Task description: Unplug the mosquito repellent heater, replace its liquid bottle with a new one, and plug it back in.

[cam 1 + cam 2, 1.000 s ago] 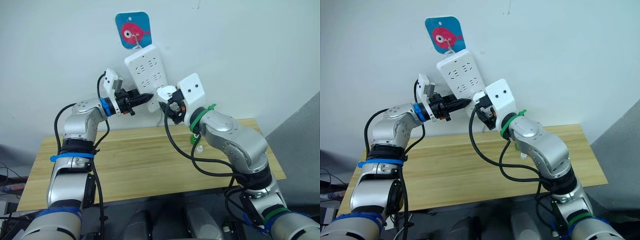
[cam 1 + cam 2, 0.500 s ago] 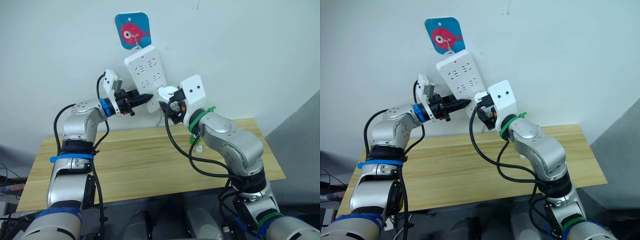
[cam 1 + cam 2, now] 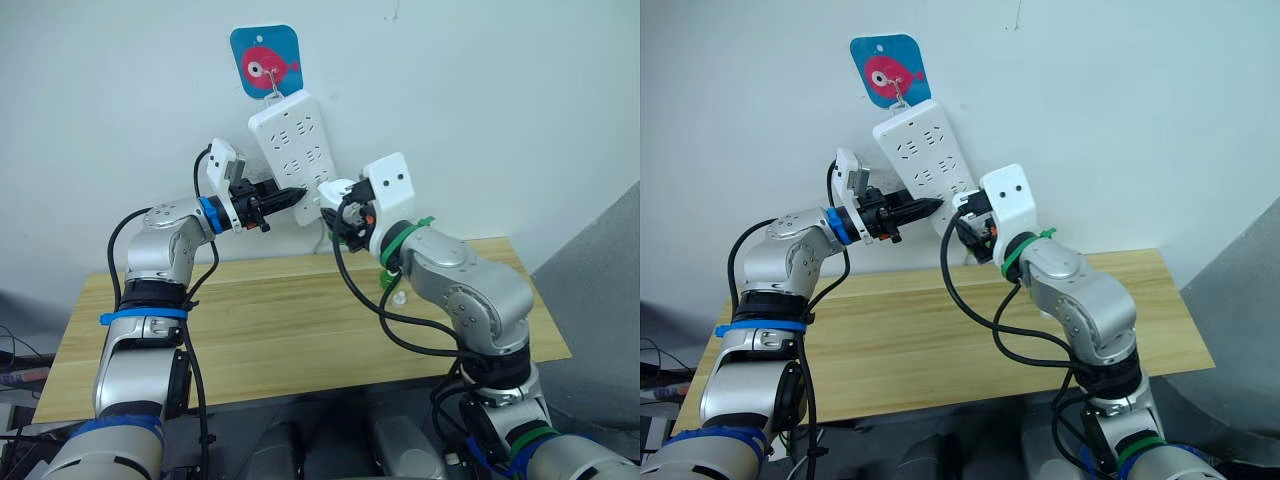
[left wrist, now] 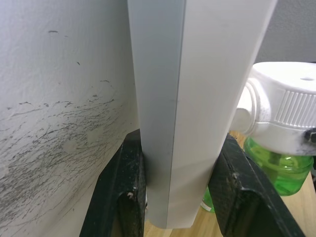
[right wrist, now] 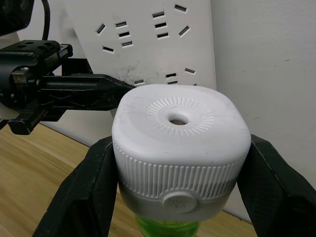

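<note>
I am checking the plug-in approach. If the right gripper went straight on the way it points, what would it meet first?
Probably the power strip: the right gripper, shut on the heater, faces its lower sockets. Depth is unclear.

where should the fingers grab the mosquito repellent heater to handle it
Grip the mosquito repellent heater across its ribbed white side walls, one finger on each flank, as the right gripper does now. The ribbing gives purchase, and coming from the sides leaves the vent top and the green bottle below it free.

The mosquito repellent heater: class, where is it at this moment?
The mosquito repellent heater sits clamped in the right gripper, raised above the table at the lower end of the wall power strip, which the left gripper pinches.
</note>
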`<state>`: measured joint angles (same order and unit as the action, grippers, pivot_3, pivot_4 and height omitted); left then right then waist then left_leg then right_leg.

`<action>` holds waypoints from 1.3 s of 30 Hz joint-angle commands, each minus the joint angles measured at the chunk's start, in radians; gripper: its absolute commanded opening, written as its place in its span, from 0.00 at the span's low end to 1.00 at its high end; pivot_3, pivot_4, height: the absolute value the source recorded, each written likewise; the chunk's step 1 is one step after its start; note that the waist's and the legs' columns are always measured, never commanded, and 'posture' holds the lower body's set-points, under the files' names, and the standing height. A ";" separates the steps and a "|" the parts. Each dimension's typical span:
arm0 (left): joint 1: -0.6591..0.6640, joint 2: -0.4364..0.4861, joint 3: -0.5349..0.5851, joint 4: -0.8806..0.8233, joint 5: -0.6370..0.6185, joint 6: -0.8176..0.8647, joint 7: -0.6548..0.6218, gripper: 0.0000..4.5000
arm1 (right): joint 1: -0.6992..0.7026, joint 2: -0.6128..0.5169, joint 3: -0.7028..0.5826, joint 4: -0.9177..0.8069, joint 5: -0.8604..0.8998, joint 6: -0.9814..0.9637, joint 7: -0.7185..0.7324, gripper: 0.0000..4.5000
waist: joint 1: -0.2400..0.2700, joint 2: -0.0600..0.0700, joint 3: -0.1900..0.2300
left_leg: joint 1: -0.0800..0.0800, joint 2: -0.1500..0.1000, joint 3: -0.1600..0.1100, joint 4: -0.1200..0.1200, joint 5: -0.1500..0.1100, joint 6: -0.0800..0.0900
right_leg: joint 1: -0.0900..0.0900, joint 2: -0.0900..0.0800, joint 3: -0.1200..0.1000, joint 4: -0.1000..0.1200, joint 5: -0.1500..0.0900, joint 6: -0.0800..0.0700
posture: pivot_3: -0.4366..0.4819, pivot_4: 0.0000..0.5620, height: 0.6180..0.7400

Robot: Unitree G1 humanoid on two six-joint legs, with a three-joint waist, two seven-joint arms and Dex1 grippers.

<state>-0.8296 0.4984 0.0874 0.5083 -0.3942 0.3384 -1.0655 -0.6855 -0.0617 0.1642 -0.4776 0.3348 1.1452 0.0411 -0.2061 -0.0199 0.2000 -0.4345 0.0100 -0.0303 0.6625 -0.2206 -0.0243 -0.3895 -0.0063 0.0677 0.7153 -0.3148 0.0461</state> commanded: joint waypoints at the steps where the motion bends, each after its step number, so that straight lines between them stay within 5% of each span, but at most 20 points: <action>1: 0.000 -0.004 0.012 -0.046 -0.014 -0.002 -0.001 0.29 | -0.004 0.019 -0.010 -0.035 -0.012 -0.034 -0.004 0.66 | 0.000 0.000 0.000 | 0.000 0.000 0.000 0.000 0.000 0.000 | 0.000 0.000 0.000 0.000 0.000 0.000 | 0.22 0.24 1.00; 39: 0.030 -0.009 0.001 -0.112 -0.023 0.048 -0.026 0.29 | -0.063 0.074 0.002 0.182 -0.084 -0.187 0.036 0.66 | -0.017 -0.001 -0.008 | 0.000 0.000 -0.001 0.000 0.000 0.000 | 0.000 -0.001 -0.001 0.000 0.000 0.000 | 0.22 0.22 1.00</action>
<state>-0.7947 0.5045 0.1069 0.4612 -0.3911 0.3836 -1.0536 -0.7106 0.0038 0.1779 -0.3130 0.2651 0.9966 0.0741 -0.2228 -0.0212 0.1917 -0.4342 0.0097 -0.0311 0.6624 -0.2206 -0.0243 -0.3895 -0.0068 0.0665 0.7159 -0.3148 0.0461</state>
